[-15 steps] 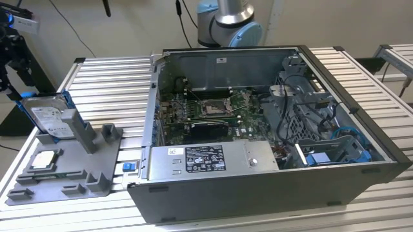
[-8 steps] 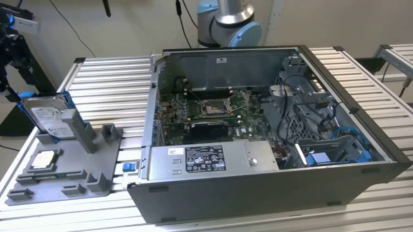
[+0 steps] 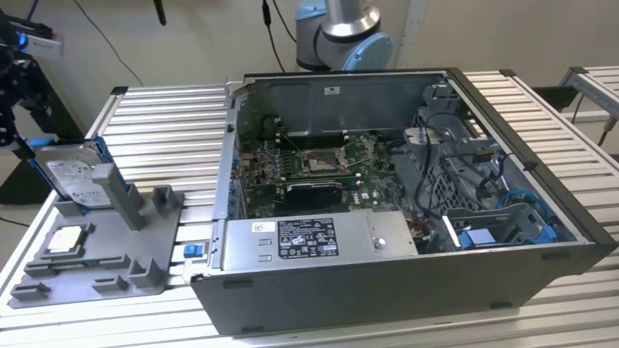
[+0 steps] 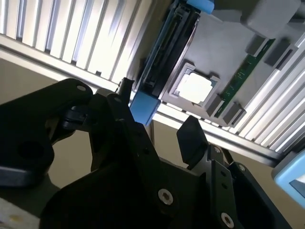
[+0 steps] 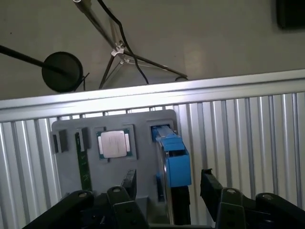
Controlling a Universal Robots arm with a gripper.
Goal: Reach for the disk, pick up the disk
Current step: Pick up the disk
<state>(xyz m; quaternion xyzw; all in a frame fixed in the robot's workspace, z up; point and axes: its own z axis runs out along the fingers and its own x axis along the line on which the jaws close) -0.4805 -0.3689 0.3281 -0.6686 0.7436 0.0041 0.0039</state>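
The disk stands on edge in a slot of the grey holder at the exterior view's left, silver with a white label and blue rails. My gripper hangs at that view's far left, just beyond the disk's upper end. In the first wrist view the disk is edge-on, its blue rail between my two black fingers. My gripper is open, with a gap on each side of the disk. The second wrist view has the disk's blue rail end just ahead of my gripper.
A small square processor chip and a green memory stick lie in the same holder beside the disk. An open computer case takes up the middle of the slatted metal table. The table edge and floor lie right behind my gripper.
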